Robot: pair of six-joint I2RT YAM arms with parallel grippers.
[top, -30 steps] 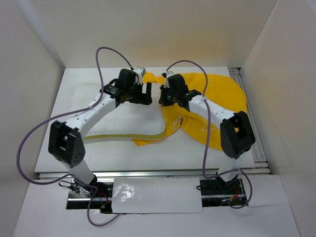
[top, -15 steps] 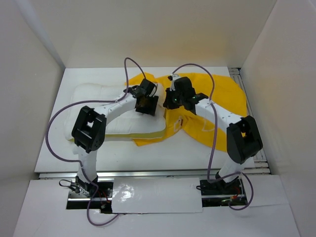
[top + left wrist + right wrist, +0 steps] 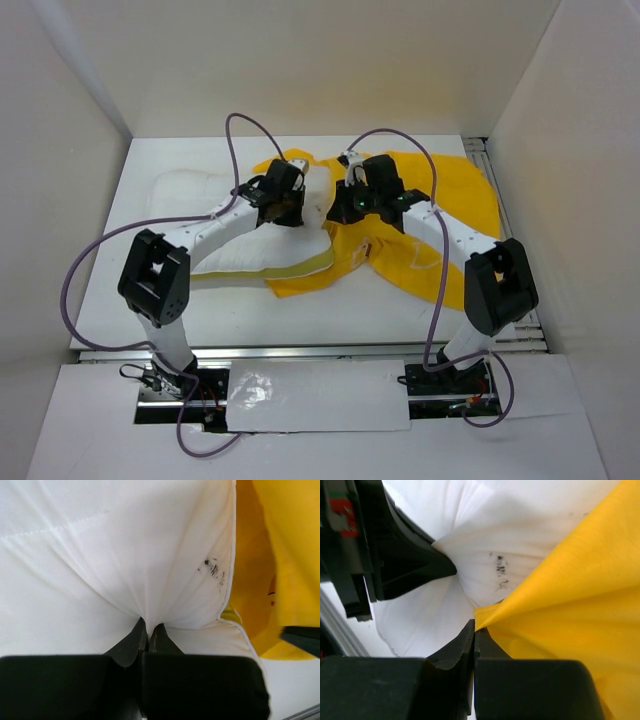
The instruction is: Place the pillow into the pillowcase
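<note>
White table [image 3: 350,310], white walls [image 3: 300,60]; left gripper [image 3: 148,625] pinches the puffy white pillow [image 3: 270,245], right gripper [image 3: 474,625] at its 3 o'clock pinches the yellow pillowcase [image 3: 455,190].

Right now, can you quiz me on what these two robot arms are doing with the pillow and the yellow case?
1. True or false: the left gripper is pinching the white pillow.
2. What is the right gripper shut on? A) the pillow B) the yellow pillowcase C) nothing
3. Is the pillow fully inside the pillowcase yet?

Key: 1 true. 2 B. 3 No; most of it lies outside the pillowcase.
</note>
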